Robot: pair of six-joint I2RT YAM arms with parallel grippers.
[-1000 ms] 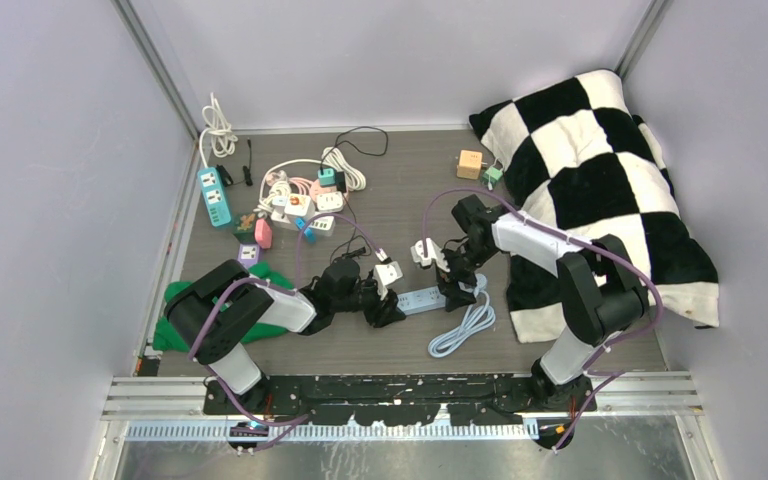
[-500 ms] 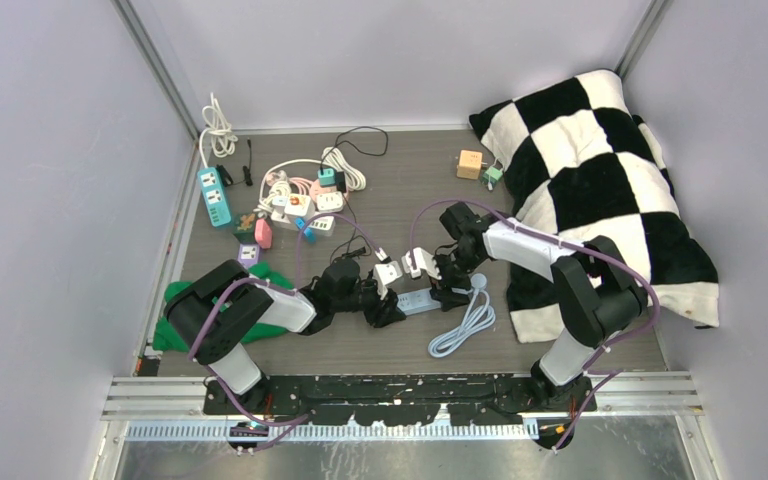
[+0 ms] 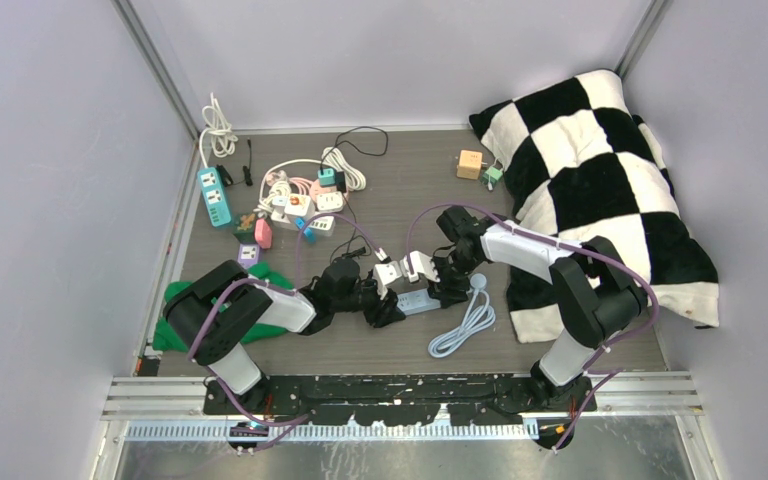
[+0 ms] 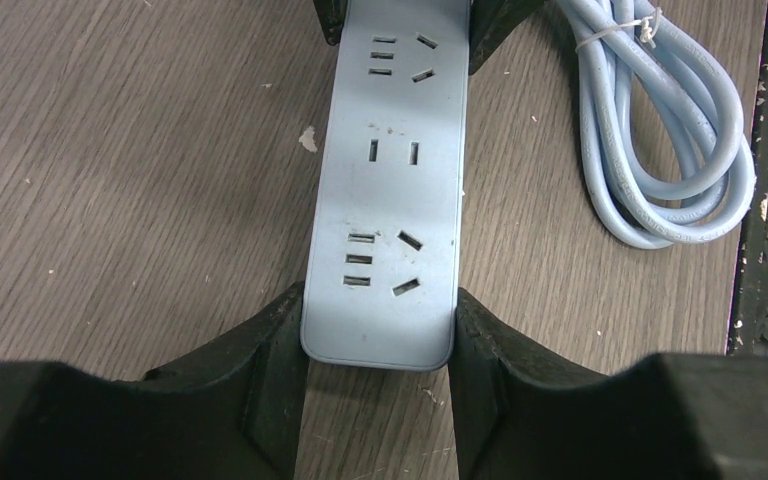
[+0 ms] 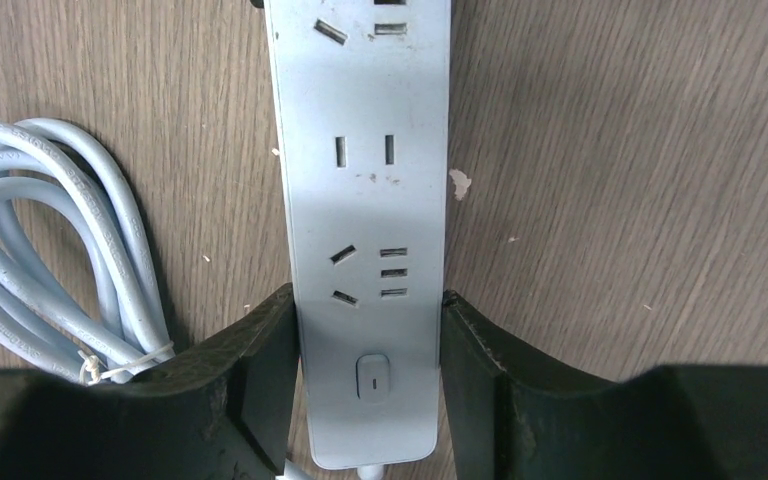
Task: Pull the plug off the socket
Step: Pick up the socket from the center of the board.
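A pale blue power strip [image 3: 418,298] lies flat on the wooden table, its socket faces [image 4: 390,180] [image 5: 365,180] all empty. The plug lies beside the strip's switch end. My left gripper [image 3: 388,305] [image 4: 380,305] is shut on the strip's plain end, one finger against each long side. My right gripper [image 3: 445,290] [image 5: 368,305] straddles the opposite end by the switch [image 5: 372,375], its fingers closed in against both long sides. The strip's pale blue cable [image 3: 465,325] [image 4: 670,130] [image 5: 50,230] lies coiled and tied beside it.
A heap of white power strips, adapters and cords [image 3: 300,205] sits at the back left beside a teal strip [image 3: 214,195]. A green cloth [image 3: 175,310] lies under the left arm. A black-and-white checkered blanket [image 3: 600,170] fills the right side, with a wooden cube [image 3: 470,163] near it.
My right arm has turned slightly at the strip's switch end, and its jaws have narrowed around it. The left gripper has kept its hold without moving.
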